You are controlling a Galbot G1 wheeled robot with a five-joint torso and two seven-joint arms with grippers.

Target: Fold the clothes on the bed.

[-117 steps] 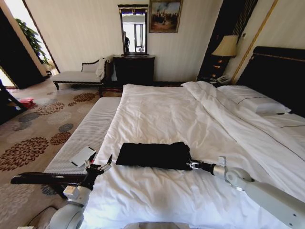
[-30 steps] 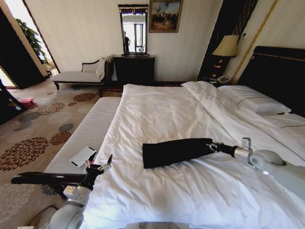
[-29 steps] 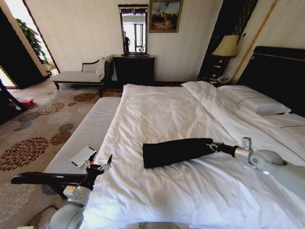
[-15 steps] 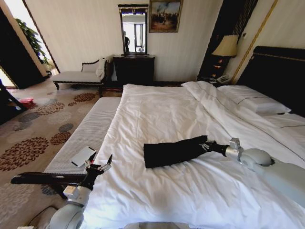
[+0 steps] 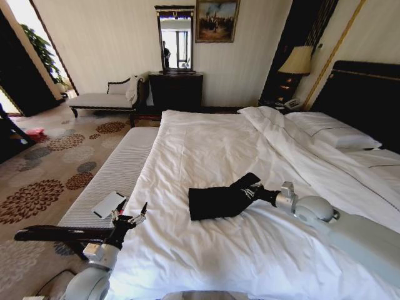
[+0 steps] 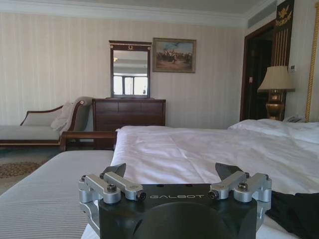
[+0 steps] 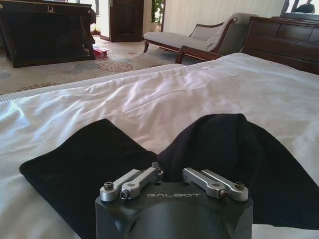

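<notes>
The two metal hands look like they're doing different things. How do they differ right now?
The right gripper is out on the bed, shut on the clothes and lifting one end into a hump. The left gripper is open, holds nothing and sits at the bed's near edge. Both share one design.

left tool (image 5: 130, 215): parked low, fingers spread | right tool (image 5: 251, 192): extended, pinched closed

A hotel bedroom — made-up white bed (image 5: 212, 150), bedside lamp (image 5: 296, 61), chaise (image 5: 103, 99), framed painting (image 5: 216, 20).
</notes>
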